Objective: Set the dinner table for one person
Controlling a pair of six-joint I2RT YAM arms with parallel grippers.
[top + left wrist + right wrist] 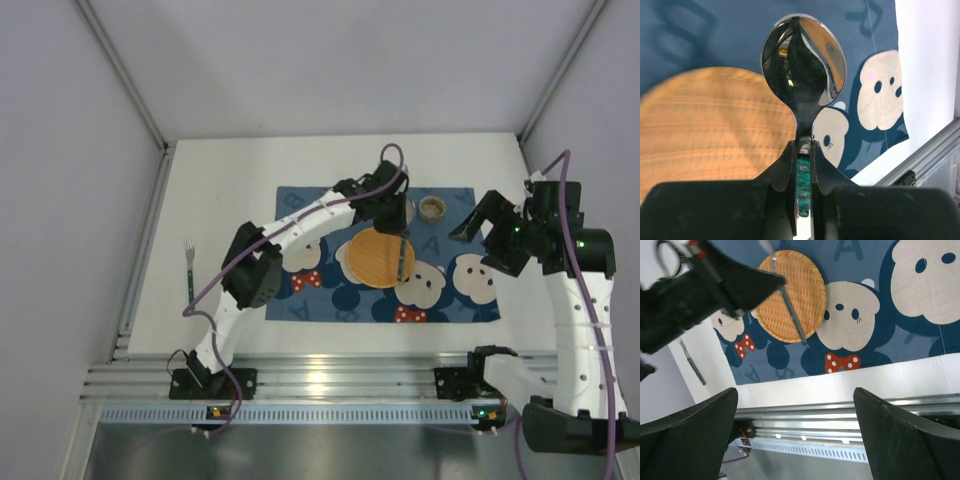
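Note:
My left gripper (397,222) is shut on the green handle of a metal spoon (402,258) and holds it above the right edge of a round woven plate (374,257). The plate lies on the blue cartoon placemat (300,205) on the white dinner table (225,180). In the left wrist view the spoon's bowl (802,60) points away from the gripper (803,148), over the mat. A fork (189,266) lies on the table left of the mat. My right gripper (482,238) is open and empty above the mat's right end.
A small round cup (432,207) stands on the mat's far edge, behind the plate. The right wrist view shows the plate (795,295), the spoon (791,312), the fork (692,364) and the metal rail (805,420) at the near table edge. Walls enclose the table.

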